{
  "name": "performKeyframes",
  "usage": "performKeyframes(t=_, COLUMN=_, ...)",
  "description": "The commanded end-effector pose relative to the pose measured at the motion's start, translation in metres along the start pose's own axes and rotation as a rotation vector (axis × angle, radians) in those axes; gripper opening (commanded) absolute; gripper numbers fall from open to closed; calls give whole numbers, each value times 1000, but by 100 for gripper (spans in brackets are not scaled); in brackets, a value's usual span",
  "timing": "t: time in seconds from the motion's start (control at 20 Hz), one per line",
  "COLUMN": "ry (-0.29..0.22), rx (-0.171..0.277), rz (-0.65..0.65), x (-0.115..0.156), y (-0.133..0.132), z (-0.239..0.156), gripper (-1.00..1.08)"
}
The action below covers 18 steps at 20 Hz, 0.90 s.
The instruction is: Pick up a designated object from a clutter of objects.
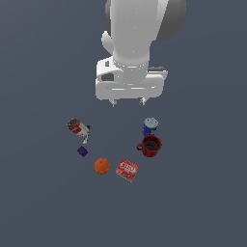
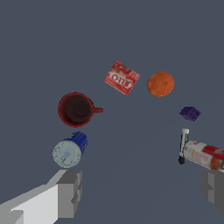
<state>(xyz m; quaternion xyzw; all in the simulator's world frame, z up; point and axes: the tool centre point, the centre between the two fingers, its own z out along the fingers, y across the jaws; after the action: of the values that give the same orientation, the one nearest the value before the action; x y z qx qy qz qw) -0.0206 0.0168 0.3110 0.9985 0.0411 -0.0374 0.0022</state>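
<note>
Item: blue can (image 1: 149, 126), small, cylindrical, pale silvery lid uppermost, standing upright on the grey floor (image 1: 202, 202); designated for pickup. Location: toward the exterior view's right of the group, just beside the dark red mug (image 1: 150, 145), which stands open-mouthed on the side farther from the arm; whether the two touch cannot be told from either view. Remaining clutter, all well apart from the can: flat red box (image 1: 127, 170), lying face-up; orange ball (image 1: 102, 166); purple cube (image 1: 82, 151); red-and-white can (image 1: 77, 127), lying on its side at the exterior view's left, with a small dark-tipped pale part at its end, too small to identify. Tool: gripper (image 1: 128, 102), raised above the floor, empty, fingers (image 2: 70, 192) spread wide, offset from the blue can toward the middle of the group. Assessment: the wide spread and the height suit a descent from above, since the upright can offers its round sides to the pads. The mug's nearness is the likely constraint; placing the fingers so that neither comes down on the mug side would probably avoid knocking it. Task stage: approach, can not yet grasped.
</note>
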Motion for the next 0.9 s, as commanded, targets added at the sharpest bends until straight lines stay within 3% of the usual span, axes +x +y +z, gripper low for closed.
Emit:
performKeyframes(t=0.0, ry=1, rx=-1, rz=1, x=0, y=-2, z=4, gripper=100)
performKeyframes(t=0.4, ry=11, rx=-7, rz=16, x=0, y=-23, z=33, gripper=100)
performKeyframes(t=0.85, ry=35, rx=-13, rz=45, x=-11, y=-66, z=96, gripper=100)
